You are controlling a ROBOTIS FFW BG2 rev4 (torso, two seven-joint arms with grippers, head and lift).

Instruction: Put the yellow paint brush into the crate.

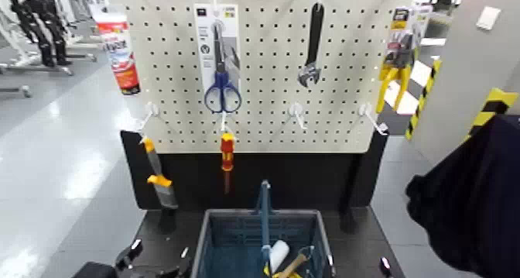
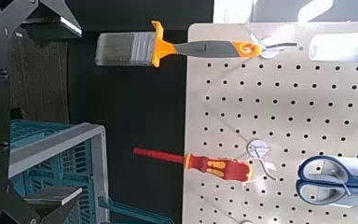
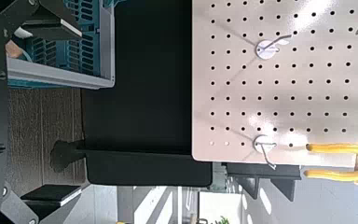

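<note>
The yellow paint brush [image 1: 159, 180] hangs bristles-down from a hook at the pegboard's lower left; in the left wrist view the brush [image 2: 168, 49] shows its grey bristles, yellow band and orange-grey handle. The blue-grey crate [image 1: 206, 236] stands on the dark table below the board, its tall handle upright. My left gripper [image 1: 129, 255] sits low at the table's left, below the brush, and in its own view the left gripper [image 2: 67, 110] is open and empty, well apart from the brush. My right gripper [image 1: 384, 265] waits low to the right of the crate; the right gripper [image 3: 56, 105] is open too.
The pegboard [image 1: 263, 134] also carries a red-and-yellow screwdriver [image 1: 227, 153], blue scissors [image 1: 222, 87], a wrench [image 1: 312, 49], yellow pliers [image 1: 396, 68] and a tube [image 1: 120, 53]. Tools lie inside the crate. A dark bulky shape [image 1: 472, 200] fills the right.
</note>
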